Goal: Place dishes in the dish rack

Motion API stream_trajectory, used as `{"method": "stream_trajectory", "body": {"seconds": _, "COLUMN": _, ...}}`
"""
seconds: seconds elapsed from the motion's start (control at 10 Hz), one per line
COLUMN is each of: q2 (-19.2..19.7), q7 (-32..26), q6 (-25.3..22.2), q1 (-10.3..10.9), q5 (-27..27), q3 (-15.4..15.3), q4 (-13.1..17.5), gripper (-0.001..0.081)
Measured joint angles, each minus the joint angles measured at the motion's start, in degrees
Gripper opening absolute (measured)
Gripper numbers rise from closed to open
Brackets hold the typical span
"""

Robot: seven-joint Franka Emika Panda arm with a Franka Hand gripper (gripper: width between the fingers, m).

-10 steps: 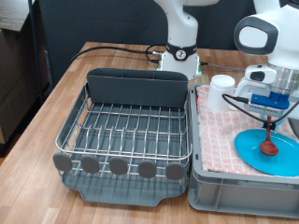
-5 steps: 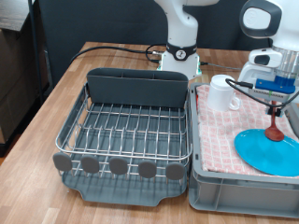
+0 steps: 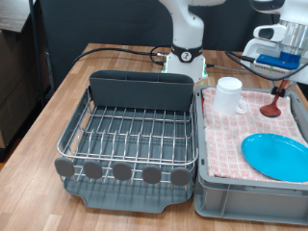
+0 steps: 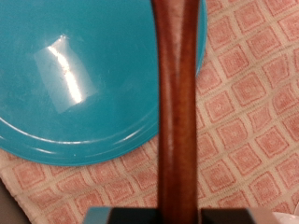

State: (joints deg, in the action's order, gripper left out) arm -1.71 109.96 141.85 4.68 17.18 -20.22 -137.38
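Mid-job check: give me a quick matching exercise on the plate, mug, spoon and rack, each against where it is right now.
Things:
1. plate
2. mug
3. wooden spoon
4. dish rack

Places:
A. hangs from the gripper, above the checked cloth
B. holds no dishes
C. lies flat on the cloth
D. stands at the crate's far corner

Pairs: 1-C, 2-D, 3-A, 4-B

Wooden tabletop [image 3: 67, 87] with warm brown grain, dark cabinet [image 3: 19, 72] stood beyond its left edge, black cable [image 3: 115, 53] lay across the table
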Motion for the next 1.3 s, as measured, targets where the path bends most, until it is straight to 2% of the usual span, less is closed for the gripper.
{"method": "stream_trajectory", "body": {"seconds": 0.1, "q2": 0.3, "q7": -0.9, "q6": 0.2, "q1": 0.0, "q5": 0.0, "q3": 0.0, "q4": 0.1, "gripper": 0.0093}}
{"method": "stream_trajectory", "body": {"seconds": 0.2, "q2": 0.2, "q7": 2.2, "q6": 0.9, "q1": -0.1, "q5": 0.2, "q3": 0.3, "q4": -0.2, "gripper": 0.0093}}
{"method": "stream_trajectory", "body": {"seconds": 0.5, "q2": -4.5, "q7": 12.8, "q6": 2.2, "q1": -1.0, "q5": -0.2, "q3": 1.9, "q4": -5.2, "gripper": 0.0093}}
{"method": "stream_trajectory", "body": {"seconds": 0.6, "q2": -6.4, "q7": 16.3, "q6": 0.5, "q1": -1.3, "q5": -1.1, "q3": 2.4, "q4": -6.6, "gripper": 0.0093}}
{"method": "stream_trajectory", "body": {"seconds": 0.8, "q2": -10.1, "q7": 22.5, "q6": -6.0, "q1": -1.4, "q5": -3.0, "q3": 3.3, "q4": -8.4, "gripper": 0.0093}}
{"method": "stream_trajectory", "body": {"seconds": 1.0, "q2": -13.9, "q7": 25.4, "q6": -11.5, "q1": -1.5, "q5": -4.6, "q3": 4.5, "q4": -10.1, "gripper": 0.0093}}
{"method": "stream_trajectory", "body": {"seconds": 1.1, "q2": -16.1, "q7": 25.7, "q6": -12.1, "q1": -1.5, "q5": -5.7, "q3": 5.0, "q4": -11.6, "gripper": 0.0093}}
{"method": "stream_trajectory", "body": {"seconds": 1.2, "q2": -16.0, "q7": 25.5, "q6": -12.0, "q1": -1.4, "q5": -5.5, "q3": 4.9, "q4": -11.5, "gripper": 0.0093}}
{"method": "stream_trajectory", "body": {"seconds": 1.3, "q2": -16.0, "q7": 27.6, "q6": -12.1, "q1": -1.5, "q5": -5.7, "q3": 4.9, "q4": -11.6, "gripper": 0.0093}}
